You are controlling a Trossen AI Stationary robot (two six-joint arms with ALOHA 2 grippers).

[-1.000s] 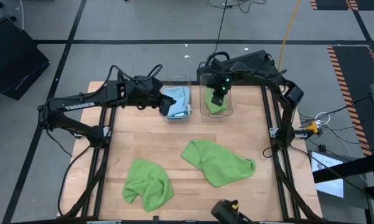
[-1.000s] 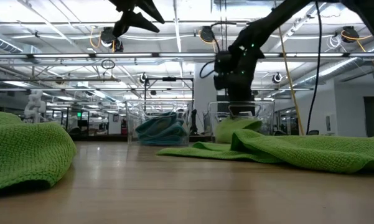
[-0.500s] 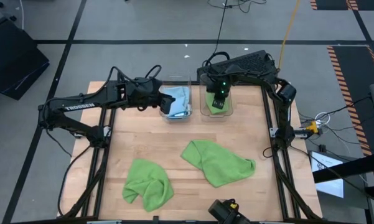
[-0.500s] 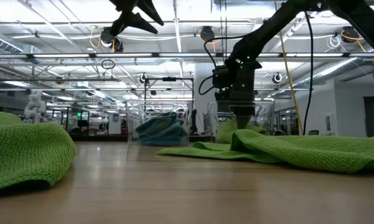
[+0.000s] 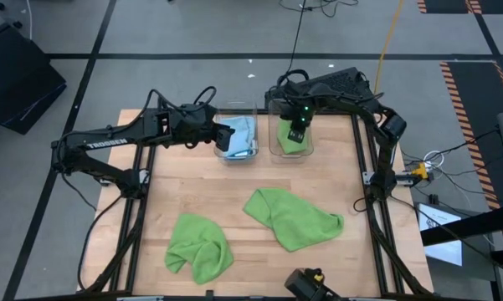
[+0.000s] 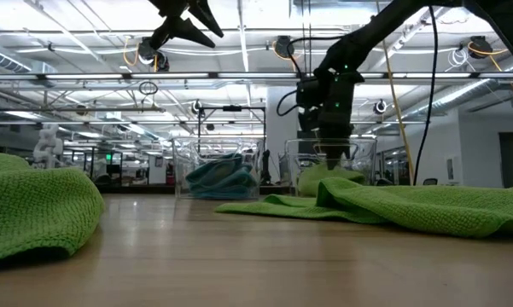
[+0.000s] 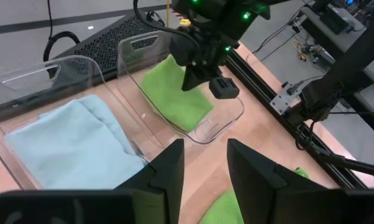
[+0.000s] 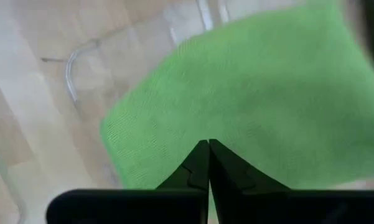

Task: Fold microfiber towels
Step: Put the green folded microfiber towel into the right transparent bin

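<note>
Two crumpled lime green microfiber towels lie on the wooden table, one near the middle (image 5: 293,219) and one at the near left (image 5: 199,247). A folded light blue towel (image 7: 81,137) lies in the left clear bin (image 7: 50,67). A folded green towel (image 7: 174,93) lies in the right clear bin (image 7: 233,118). My left gripper (image 7: 205,149) hovers open and holds nothing, high over the blue towel's bin (image 5: 228,139). My right gripper (image 8: 208,144) is shut and points down into the right bin, over the folded green towel (image 6: 333,155). My right gripper's shut fingers (image 7: 190,78) come from above, pointing down at the folded green towel (image 8: 249,93) in the right bin. I cannot tell whether the tips touch the cloth.
The two clear bins stand side by side at the table's far edge. Dark frame rails run along the table's left (image 5: 134,209) and right (image 5: 372,209) sides. A dark camera mount (image 5: 305,284) sits at the near edge. Bare wood lies between the bins and the loose towels.
My right gripper has dipped down into the right bin onto the folded green towel and come back up a little, staying shut. The towels on the table have not moved.
</note>
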